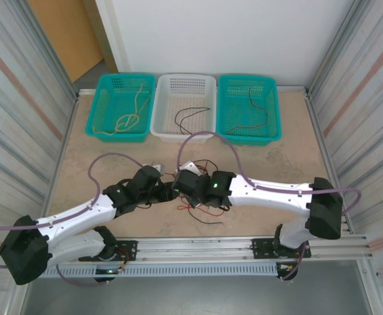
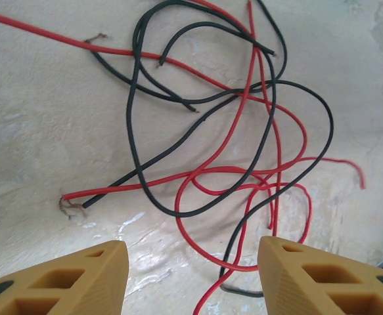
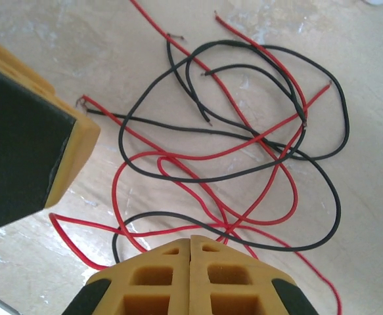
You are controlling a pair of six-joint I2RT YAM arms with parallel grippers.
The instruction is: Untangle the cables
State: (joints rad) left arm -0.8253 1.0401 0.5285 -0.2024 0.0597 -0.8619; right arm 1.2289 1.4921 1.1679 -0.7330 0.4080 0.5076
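Cables, thin, light and floppy, lie tangled on the table on the near side of the white basket; a free end seems best to pinch. Left gripper has its jaws apart; right gripper has them together.

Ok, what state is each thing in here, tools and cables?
left tool: open
right tool: shut; grip on a cable unclear
red and black cables: tangled together on the table
tan cable: separate, in the left teal basket
black cable: alone in the white basket
red cable: alone in the right teal basket
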